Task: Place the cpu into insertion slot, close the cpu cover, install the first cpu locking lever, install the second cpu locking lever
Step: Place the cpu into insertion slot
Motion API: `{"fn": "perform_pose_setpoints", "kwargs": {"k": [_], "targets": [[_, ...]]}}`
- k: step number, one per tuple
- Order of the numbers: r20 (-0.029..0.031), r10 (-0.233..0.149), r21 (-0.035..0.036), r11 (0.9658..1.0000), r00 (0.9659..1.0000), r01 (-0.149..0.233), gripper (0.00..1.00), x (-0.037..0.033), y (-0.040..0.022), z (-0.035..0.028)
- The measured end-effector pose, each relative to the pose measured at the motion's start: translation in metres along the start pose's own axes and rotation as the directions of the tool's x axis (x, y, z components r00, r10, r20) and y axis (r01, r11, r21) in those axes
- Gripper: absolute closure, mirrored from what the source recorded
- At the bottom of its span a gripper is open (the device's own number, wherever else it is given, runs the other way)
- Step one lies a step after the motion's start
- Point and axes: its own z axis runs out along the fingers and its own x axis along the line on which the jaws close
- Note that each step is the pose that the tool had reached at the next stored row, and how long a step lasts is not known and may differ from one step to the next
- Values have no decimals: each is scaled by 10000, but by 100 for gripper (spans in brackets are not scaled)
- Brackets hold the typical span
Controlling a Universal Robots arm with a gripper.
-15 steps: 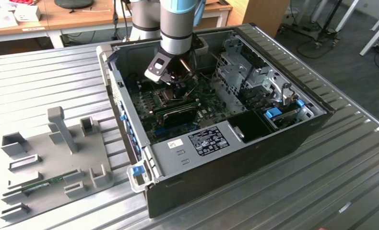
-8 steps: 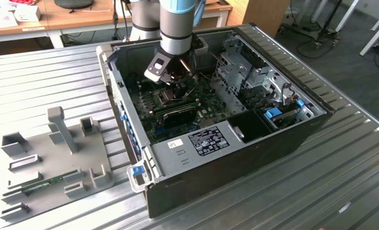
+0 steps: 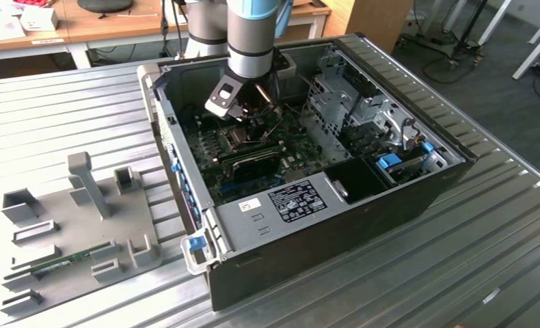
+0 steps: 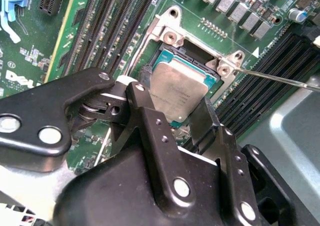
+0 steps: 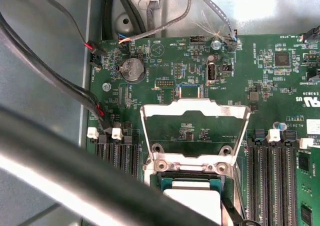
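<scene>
In the exterior view my gripper (image 3: 249, 120) reaches down into the open computer case (image 3: 407, 198), just above the motherboard. In the second wrist view its black fingers (image 4: 150, 118) flank the cpu (image 4: 177, 86), a grey metal square, and press against two opposite sides of it. The cpu lies in the insertion slot (image 4: 168, 36), with its green edge level in the silvery rim. In the first wrist view the cpu cover (image 5: 195, 105) stands swung up and open behind the slot (image 5: 192, 165), and the cpu (image 5: 192, 198) shows below it. A thin locking lever (image 4: 280, 79) sticks out beside the slot.
Long black memory slots (image 4: 100, 31) run along both sides of the socket. Cables (image 5: 150, 16) and a coin battery (image 5: 133, 68) lie beyond the cover. A metal drive cage (image 3: 361, 109) stands at the exterior view's right. A grey fixture plate (image 3: 78, 219) lies on the table.
</scene>
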Motion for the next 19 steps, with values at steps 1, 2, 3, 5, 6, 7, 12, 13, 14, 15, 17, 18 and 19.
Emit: {"fn": "perform_pose_setpoints", "kwargs": {"k": [1, 2, 3, 5, 6, 7, 12, 13, 14, 15, 17, 18, 19], "targets": [[1, 1, 0, 10000, 10000, -1, 46, 0, 0, 2], [2, 1, 1, 10000, 10000, -1, 46, 0, 0, 4], [3, 1, 1, 10000, 10000, -1, 46, 0, 0, 6], [3, 1, 1, 10000, 10000, -1, 46, 0, 0, 10], [2, 1, 1, 10000, 10000, -1, 46, 0, 0, 13], [2, 1, 1, 10000, 10000, -1, 46, 0, -1, 15], [0, 1, 0, 10000, 10000, -1, 46, -1, -1, 19], [1, 1, 0, 10000, 10000, -1, 46, -1, -1, 19], [2, 1, 0, 10000, 10000, -1, 46, -1, -1, 19], [1, 1, 0, 10000, 10000, -1, 46, -1, -1, 19], [1, 1, 0, 10000, 10000, -1, 46, -1, -1, 22], [1, 1, 0, 10000, 10000, -1, 46, -1, -1, 22], [2, 1, 1, 10000, 10000, -1, 46, -1, -1, 22]]}}
